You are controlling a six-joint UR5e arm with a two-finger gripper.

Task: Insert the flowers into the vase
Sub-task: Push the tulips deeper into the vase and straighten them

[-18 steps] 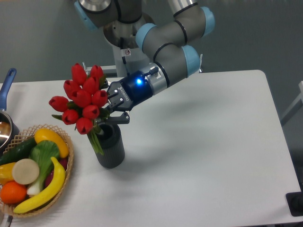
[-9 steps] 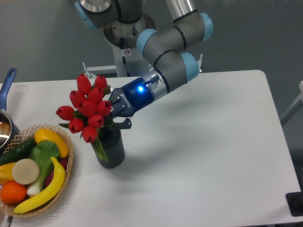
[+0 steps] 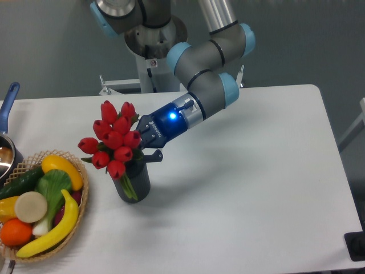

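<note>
Hand (image 3: pixel 141 141) gripping the flowers (image 3: pixel 114 138) at the stems just below the buds, fingers closed on the bunch. Bunch is tilted left, buds above and left of the vase (image 3: pixel 136 182). The green stems hang down the outside front of the vase, not inside the mouth. Vase stands upright on the bench (image 3: pixel 239 188), just right of the woven fruit basket (image 3: pixel 80 214). Blue-handled pot (image 3: pixel 7 137) at the left edge.
</note>
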